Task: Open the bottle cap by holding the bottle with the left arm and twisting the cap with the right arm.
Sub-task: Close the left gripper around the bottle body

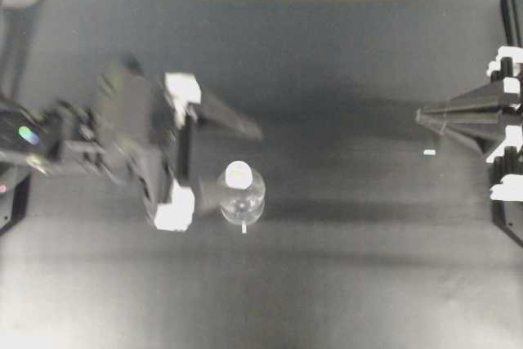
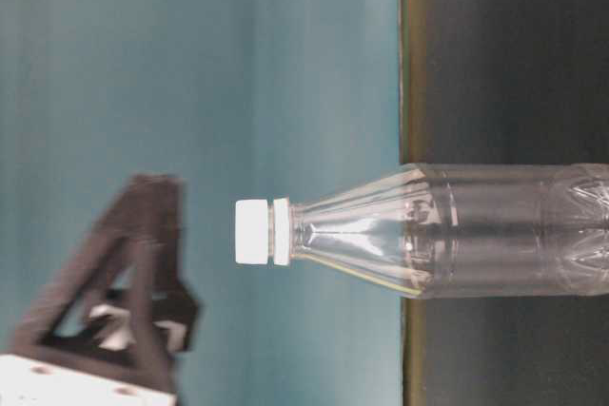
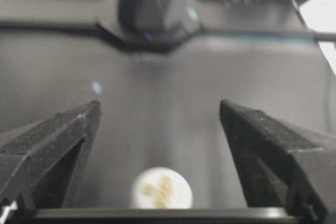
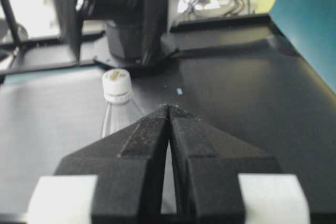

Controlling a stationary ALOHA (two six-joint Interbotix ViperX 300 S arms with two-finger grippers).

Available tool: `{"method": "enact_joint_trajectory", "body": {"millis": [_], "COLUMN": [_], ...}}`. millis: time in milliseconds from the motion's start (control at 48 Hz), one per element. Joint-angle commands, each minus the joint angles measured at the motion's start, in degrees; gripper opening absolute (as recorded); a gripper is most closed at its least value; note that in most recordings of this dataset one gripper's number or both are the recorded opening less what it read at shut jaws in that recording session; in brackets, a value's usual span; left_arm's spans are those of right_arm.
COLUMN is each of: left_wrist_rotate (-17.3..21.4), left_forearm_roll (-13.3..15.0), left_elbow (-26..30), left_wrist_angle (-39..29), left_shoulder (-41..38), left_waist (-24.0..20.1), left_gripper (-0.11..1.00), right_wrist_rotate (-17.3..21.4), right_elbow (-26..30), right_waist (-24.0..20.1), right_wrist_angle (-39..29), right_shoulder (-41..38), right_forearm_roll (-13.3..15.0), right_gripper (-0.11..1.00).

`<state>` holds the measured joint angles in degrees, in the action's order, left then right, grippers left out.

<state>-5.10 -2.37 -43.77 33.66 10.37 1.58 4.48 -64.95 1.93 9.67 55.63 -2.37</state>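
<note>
1. The bottle (image 1: 242, 196) stood upright near the middle of the counter (image 1: 343, 284), long axis vertical, the bottle cap (image 1: 238, 172) uppermost.
2. The counter was matte black; a teal wall (image 2: 190, 64) backed its far edge.
3. The left pincer (image 1: 216, 161), blurred, was spread wide, the bottle just beside its tips.
4. The right pincer (image 1: 421, 116), pressed together, pointed inward from the right edge.

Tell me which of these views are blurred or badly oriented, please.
Overhead view: the left end effector is motion-smeared, and white parts at the right edge glare. Table-level view: turned sideways, so the bottle lies horizontal. Left wrist view: the bottle cap is soft, out of focus.
</note>
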Motion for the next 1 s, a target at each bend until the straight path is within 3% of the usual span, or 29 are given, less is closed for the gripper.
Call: {"method": "enact_joint_trajectory", "body": {"millis": [0, 208, 792, 979], "left_wrist_rotate": [0.0, 0.2, -0.1, -0.3], "left_forearm_roll": [-0.2, -0.2, -0.2, -0.2], "left_elbow": [0.1, -0.9, -2.6, -3.4], "left_wrist_angle": [4.2, 6.8, 6.3, 6.3], "left_shoulder": [-2.2, -6.4, -21.0, -25.0], "left_waist": [-0.2, -1.8, 0.0, -0.1], "left_gripper": [0.99, 0.99, 1.0, 1.0], "right_wrist_rotate": [2.0, 5.0, 5.3, 7.7], "right_elbow": [1.4, 1.4, 1.4, 2.2], "right_waist": [0.5, 0.6, 0.7, 0.4], "right_wrist_angle": [-0.4, -0.8, -1.0, -5.6], "right_shoulder": [-0.2, -0.2, -0.2, -0.7], "right_forearm_roll": [-0.1, -0.1, -0.2, -0.1], "right_gripper": [-0.01, -0.01, -0.01, -0.01]}}
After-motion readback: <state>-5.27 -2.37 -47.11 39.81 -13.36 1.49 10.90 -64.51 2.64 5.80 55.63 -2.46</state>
